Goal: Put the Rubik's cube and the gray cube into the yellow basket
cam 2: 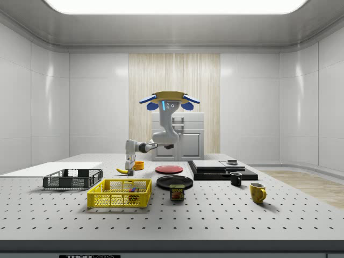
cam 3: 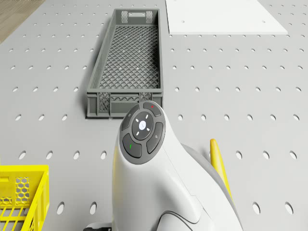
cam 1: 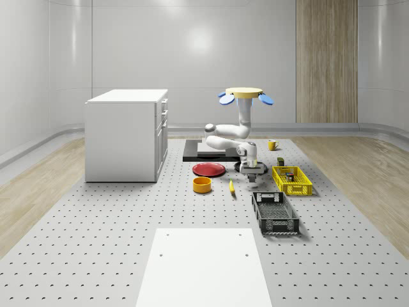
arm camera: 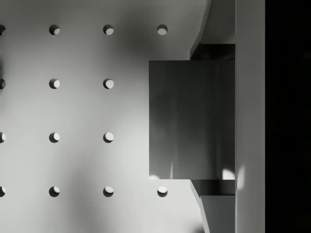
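1. The drone (cam 1: 246, 94) is seen hovering over the perforated table (cam 1: 96, 224), above the black plate and beside the yellow basket (cam 1: 279, 182). Its arm is folded down so that the gripper (cam 1: 250, 173) hangs just above the table surface, between the banana (cam 1: 231, 187) and the basket.
2. In the wrist view, the gray cube (arm camera: 189, 119) is seen between the two fingers, with a dark pad pressed flush against each of two opposite faces. The gripper is judged to be clamped on the cube.
3. The Rubik's cube (cam 2: 133, 189) is seen lying inside the yellow basket already, so only the gray cube is judged to be left.
4. For the step in hand, the clamp is best kept firm and square on the flat faces. The cube should be raised straight up until the basket's rim can be cleared, then carried across and let go low inside.
5. The gray cube is shown as smooth, matt and sharp-edged, so slipping is possible if it is held by a corner.
6. The basket is made of open yellow lattice with upright walls. The table is a pale sheet with regular holes.
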Robot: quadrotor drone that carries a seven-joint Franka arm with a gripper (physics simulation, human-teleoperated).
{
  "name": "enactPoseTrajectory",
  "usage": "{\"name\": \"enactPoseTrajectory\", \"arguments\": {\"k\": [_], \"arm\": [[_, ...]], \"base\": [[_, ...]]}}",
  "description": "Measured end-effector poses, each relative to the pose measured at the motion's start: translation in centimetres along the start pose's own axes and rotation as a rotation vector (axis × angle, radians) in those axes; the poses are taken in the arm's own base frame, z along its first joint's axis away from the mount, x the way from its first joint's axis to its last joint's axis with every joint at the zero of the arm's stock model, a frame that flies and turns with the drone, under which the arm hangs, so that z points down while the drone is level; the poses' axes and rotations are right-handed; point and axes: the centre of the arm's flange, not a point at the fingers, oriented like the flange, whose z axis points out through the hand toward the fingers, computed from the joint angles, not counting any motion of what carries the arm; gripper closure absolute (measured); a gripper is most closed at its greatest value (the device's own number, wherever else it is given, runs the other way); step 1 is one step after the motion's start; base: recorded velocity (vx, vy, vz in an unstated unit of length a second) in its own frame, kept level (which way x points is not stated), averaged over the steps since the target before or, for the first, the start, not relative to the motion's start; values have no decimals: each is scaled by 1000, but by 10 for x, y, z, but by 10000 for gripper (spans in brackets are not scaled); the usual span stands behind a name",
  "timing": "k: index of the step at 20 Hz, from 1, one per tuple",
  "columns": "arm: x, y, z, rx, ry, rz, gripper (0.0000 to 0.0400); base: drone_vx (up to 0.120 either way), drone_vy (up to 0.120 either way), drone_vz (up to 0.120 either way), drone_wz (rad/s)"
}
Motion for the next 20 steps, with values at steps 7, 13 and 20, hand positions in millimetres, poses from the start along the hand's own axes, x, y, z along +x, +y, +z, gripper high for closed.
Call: {"name": "enactPoseTrajectory", "arguments": {"k": [7,13,20], "arm": [[0,0,-11,0,0,0,149],[0,0,-13,0,0,0,149],[0,0,-13,0,0,0,149]], "base": [[34,0,120,0],[60,80,13,0],[29,63,0,0]]}}
